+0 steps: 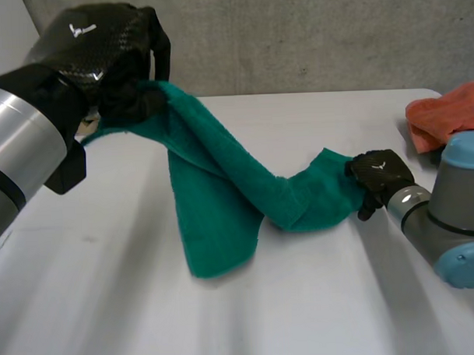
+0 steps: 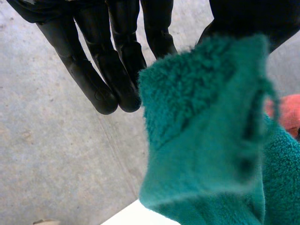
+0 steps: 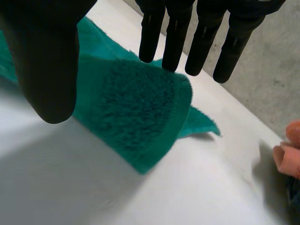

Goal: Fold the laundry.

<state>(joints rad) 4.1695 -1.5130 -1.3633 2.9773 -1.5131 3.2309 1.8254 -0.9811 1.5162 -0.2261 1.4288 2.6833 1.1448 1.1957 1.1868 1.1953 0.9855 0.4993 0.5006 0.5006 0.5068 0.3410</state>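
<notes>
1. Teal terry towel (image 1: 222, 201) stretches between both hands. One end is lifted clear of the white surface (image 1: 303, 300), and the middle sags onto it in a twisted band.
2. The left hand (image 1: 100, 50) holds a corner aloft, pinched at the thumb, with its other fingers (image 2: 101, 89) straight.
3. The right hand (image 1: 381, 172) sits low at the opposite end, where the cloth lies doubled over. Its fingers (image 3: 176, 42) are straight and spread above the cloth, gripping nothing.
4. We judge the folding barely begun: no neat fold is made, and the towel wants spreading flat first.
5. A crumpled orange cloth (image 1: 445, 116) lies at the surface's right side, unfolded.
</notes>
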